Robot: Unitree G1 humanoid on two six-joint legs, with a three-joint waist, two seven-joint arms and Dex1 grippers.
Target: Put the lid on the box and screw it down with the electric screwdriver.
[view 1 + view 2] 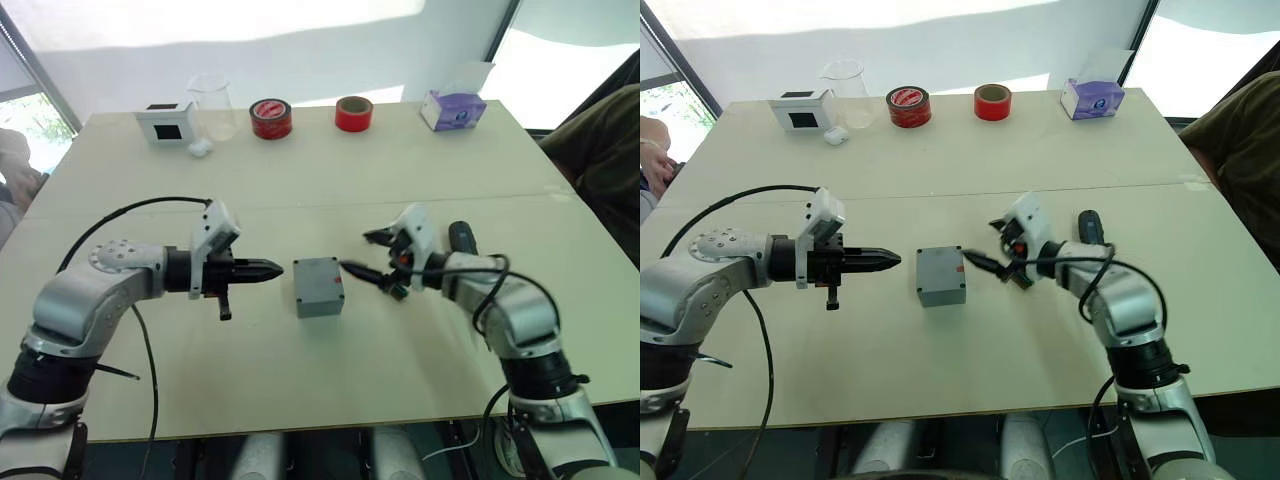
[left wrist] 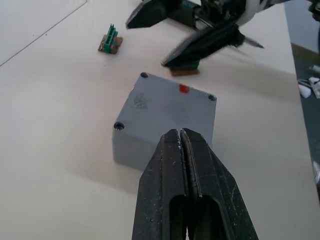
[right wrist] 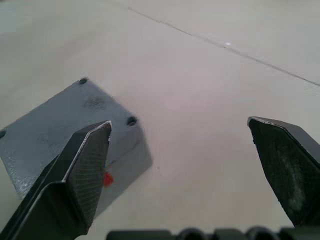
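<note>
The grey box (image 1: 321, 300) stands at the table's middle, a red mark on its side wall facing my right arm. The lid (image 1: 317, 272) lies on top of it, flat, with dark screw holes at its corners. My left gripper (image 1: 275, 268) is shut and empty, pointing at the box from the left, a short gap away. To the right of the box my right gripper (image 1: 358, 252) is open with nothing between its fingers, the lower finger close to the red-marked wall. The black electric screwdriver (image 1: 460, 238) lies on the table behind my right forearm.
Along the far edge stand a white box with a black face (image 1: 165, 122), a clear beaker (image 1: 212, 105), two red tape rolls (image 1: 270, 118) (image 1: 353, 113) and a purple tissue box (image 1: 453, 108). A small green connector (image 2: 110, 41) lies beyond the box. People sit at both table ends.
</note>
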